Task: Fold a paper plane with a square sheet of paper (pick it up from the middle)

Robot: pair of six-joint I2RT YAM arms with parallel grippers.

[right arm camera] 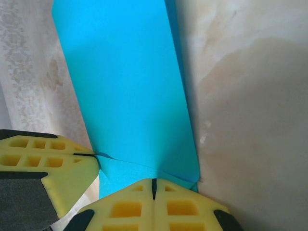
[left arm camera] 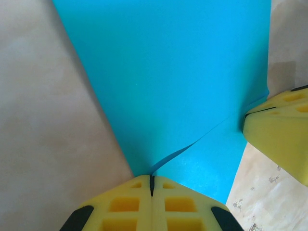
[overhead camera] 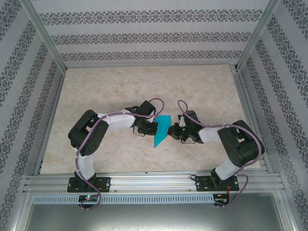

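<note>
In the top view the left arm (overhead camera: 89,137) stands at the lower left. Its base is at the bottom edge, and its forearm bends toward the middle of the frame. The right arm (overhead camera: 238,144) mirrors it from the lower right, with the elbow out and the forearm pointing left. The two wrists come near each other at the centre but stay apart. The left gripper (overhead camera: 147,126) has its yellow fingers (left arm camera: 125,204) pressed together, with an edge of the folded sheet of paper (overhead camera: 161,131) pinched in the seam. The right gripper (overhead camera: 173,131) is closed too, its fingers (right arm camera: 183,207) flat against each other on another edge of this sheet.
</note>
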